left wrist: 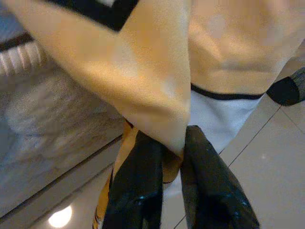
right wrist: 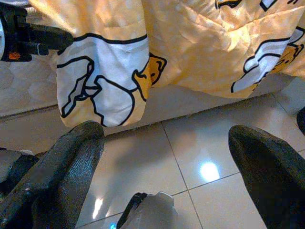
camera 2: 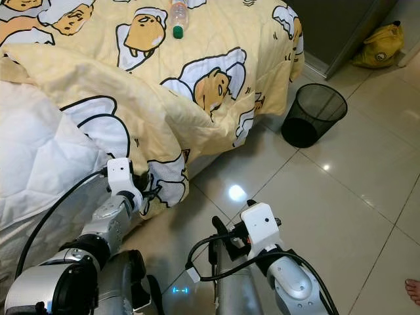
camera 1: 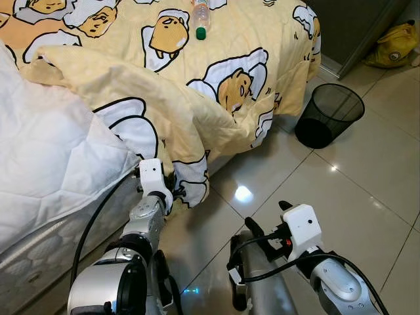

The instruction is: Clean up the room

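Left wrist view is giving me the left gripper [left wrist: 174, 160] pinching a fold of the yellow cartoon-print duvet [camera 1: 197, 85] where it is hanging off the near edge of the bed. I am seeing the right gripper [right wrist: 167, 157] hovering over the tiled floor [camera 1: 367, 177] at near right, its fingers spread wide. Further out, a black mesh wastebasket [camera 1: 329, 115] is standing on the floor right of the bed. At the far end, a plastic bottle [camera 1: 201, 18] is lying on the duvet.
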Motion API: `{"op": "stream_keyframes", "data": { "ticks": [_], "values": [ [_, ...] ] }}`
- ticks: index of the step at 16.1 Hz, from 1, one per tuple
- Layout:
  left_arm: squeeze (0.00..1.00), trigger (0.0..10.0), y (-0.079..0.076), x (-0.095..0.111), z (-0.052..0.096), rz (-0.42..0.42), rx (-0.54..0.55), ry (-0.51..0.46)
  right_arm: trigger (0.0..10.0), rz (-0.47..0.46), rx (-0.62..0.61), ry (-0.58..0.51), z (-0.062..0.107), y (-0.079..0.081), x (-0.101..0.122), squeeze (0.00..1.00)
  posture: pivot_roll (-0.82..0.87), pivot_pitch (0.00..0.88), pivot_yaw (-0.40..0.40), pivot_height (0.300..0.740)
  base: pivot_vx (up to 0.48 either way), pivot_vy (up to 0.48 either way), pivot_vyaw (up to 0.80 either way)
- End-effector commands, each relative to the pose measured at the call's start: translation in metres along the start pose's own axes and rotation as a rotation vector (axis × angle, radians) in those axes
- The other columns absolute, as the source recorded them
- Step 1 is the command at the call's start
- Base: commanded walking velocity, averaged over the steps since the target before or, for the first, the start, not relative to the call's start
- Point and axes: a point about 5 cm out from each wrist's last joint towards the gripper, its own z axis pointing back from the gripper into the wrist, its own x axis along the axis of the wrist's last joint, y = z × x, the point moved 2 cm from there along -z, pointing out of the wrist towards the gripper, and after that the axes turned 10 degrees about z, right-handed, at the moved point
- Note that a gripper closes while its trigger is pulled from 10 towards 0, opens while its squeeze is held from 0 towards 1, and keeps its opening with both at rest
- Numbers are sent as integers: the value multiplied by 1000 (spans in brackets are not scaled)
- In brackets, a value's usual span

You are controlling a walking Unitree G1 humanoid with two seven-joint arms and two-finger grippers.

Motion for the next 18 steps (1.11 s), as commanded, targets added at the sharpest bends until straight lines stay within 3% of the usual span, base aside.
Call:
{"op": "stream_keyframes", "data": {
  "ticks": [1, 6, 9, 10, 13, 18],
  "values": [
    [0, 0, -4, -5, 0, -4, -8, 20, 10000, -7, 4, 25, 2, 0, -5, 0, -350, 222, -43, 630, 0, 0, 0],
    [0, 0, -3, -8, 1, -26, 1, 25, 10000, -4, 3, 29, 3, -1, -5, 0, -354, 222, -43, 630, 0, 0, 0],
    [0, 0, 3, -16, 3, -152, 15, 64, 10000, -4, 4, 29, 2, -1, -5, 0, -353, 222, -43, 630, 0, 0, 0],
    [0, 10000, 14, -21, 7, -198, 66, 79, 10000, -4, 5, 30, 2, -1, -5, 0, -353, 222, -43, 630, 0, 0, 0],
    [0, 10000, 27, -30, 12, -209, 116, 95, 10000, -4, 7, 32, 2, -1, -6, 0, -350, 224, -44, 630, 0, 0, 0],
    [0, 10000, 32, -40, 17, -211, 151, 121, 10000, -4, 17, 36, 3, 1, -7, 0, -348, 224, -47, 630, -473, 0, 0]
  ]
}}
